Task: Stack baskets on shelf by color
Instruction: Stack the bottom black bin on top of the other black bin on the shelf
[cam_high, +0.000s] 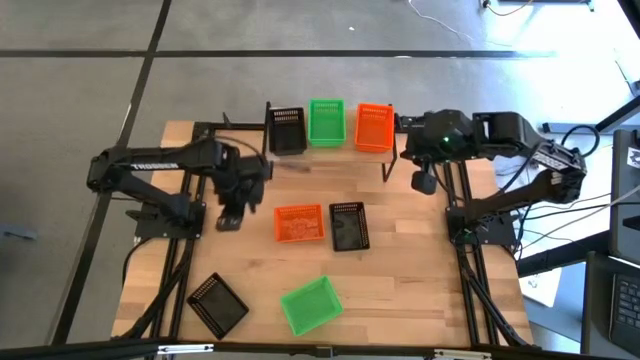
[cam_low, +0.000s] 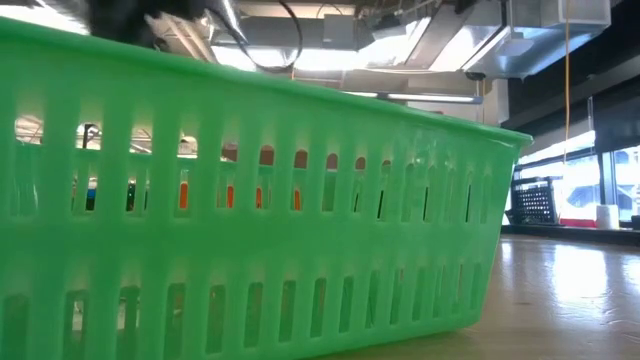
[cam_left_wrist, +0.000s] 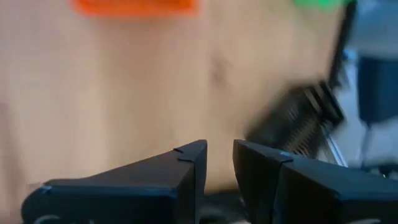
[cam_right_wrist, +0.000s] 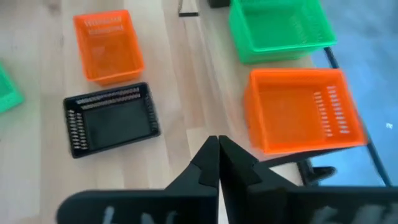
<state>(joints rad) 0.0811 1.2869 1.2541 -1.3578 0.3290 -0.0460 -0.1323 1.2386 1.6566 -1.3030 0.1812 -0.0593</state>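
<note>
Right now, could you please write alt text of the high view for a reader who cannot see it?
Seen from above, a wooden table holds a shelf at its far edge carrying a black basket, a green basket and an orange basket. Four more baskets lie on the table between two dark arms.

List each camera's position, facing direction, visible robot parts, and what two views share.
High: overhead, slanting down; both arms, the shelf.
Low: table height, blocked by a green basket; no arm clearly visible.
Left wrist: over bare wood; left hand slightly open, empty.
Right wrist: above the shelf end; right hand shut.
Shared: high and right wrist both show the black basket beside an orange basket.
</note>
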